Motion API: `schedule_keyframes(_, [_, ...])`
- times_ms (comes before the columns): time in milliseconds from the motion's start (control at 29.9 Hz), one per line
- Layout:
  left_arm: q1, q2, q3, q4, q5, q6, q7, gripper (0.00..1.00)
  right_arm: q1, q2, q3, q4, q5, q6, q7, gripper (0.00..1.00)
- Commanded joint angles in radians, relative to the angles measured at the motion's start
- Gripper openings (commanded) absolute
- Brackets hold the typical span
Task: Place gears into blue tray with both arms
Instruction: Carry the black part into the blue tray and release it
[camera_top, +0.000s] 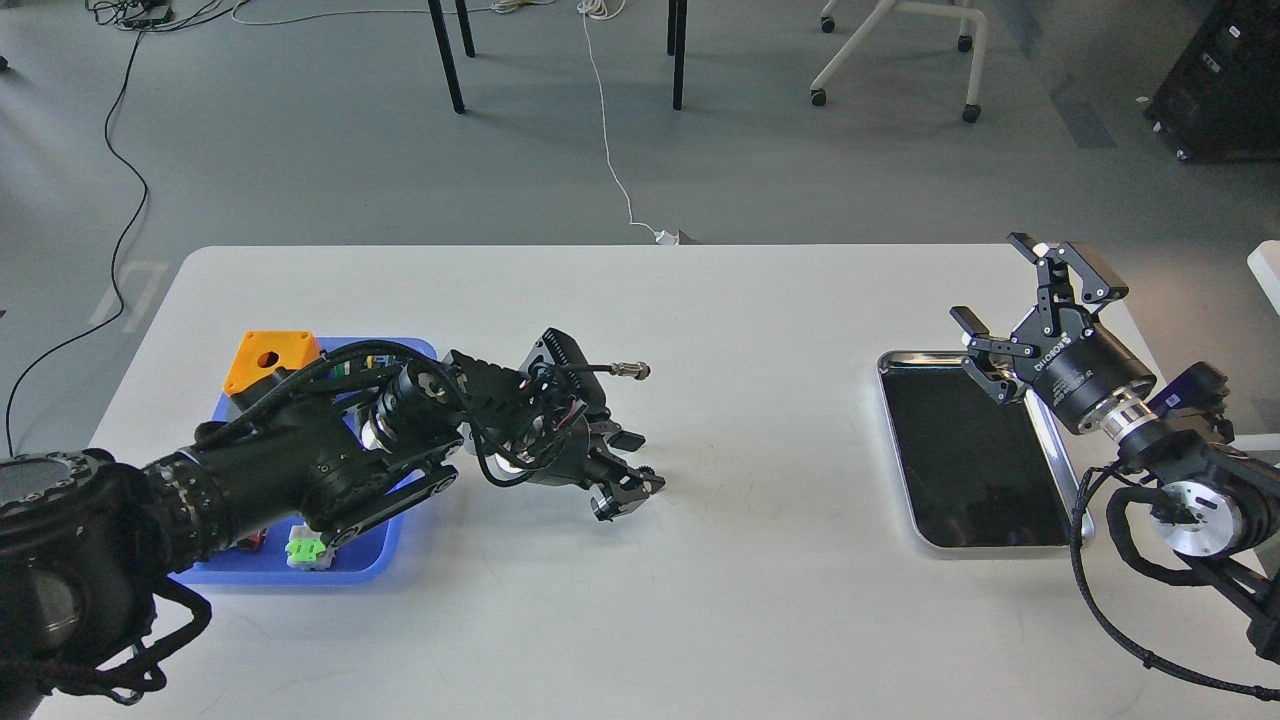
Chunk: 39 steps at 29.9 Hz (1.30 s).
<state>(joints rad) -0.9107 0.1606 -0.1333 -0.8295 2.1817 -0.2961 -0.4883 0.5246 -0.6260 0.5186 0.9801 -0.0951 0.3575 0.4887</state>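
My left arm reaches from the lower left across the blue tray (372, 565) to the table's middle. Its gripper (640, 480) points down at the tabletop, its fingers drawn close together around a tiny black toothed gear (648, 472) that shows at the tips. The arm covers much of the blue tray. My right gripper (987, 278) hovers open over the far right corner of a steel tray, with nothing between its fingers.
In the blue tray sit an orange box (268, 360) and a green-capped switch (305, 550); more parts are hidden under the arm. The steel tray (960, 470) with a dark bottom lies at the right. Chair and table legs stand beyond the table.
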Motion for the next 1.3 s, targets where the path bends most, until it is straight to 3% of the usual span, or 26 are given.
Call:
schedule_keyframes(0, [0.001, 0.0, 0.001, 0.0, 0.0, 0.0, 0.0, 0.18, 0.0, 0.0, 0.0, 0.0, 0.0, -0.002, 0.0, 0.94])
schedule_keyframes(401, [-0.022, 0.029, -0.012, -0.028, 0.0, 0.005, 0.0, 0.12, 0.0, 0.0, 0.0, 0.0, -0.002, -0.002, 0.0, 0.94])
schedule_keyframes(869, [-0.06, 0.451, -0.014, -0.142, 0.0, 0.08, 0.0, 0.14, 0.0, 0.014, -0.003, -0.001, -0.003, -0.002, 0.0, 0.95])
schedule_keyframes(1270, [0.076, 0.692, -0.019, -0.296, 0.0, 0.083, 0.0, 0.16, 0.0, 0.025, -0.003, -0.003, -0.003, 0.0, 0.0, 0.95])
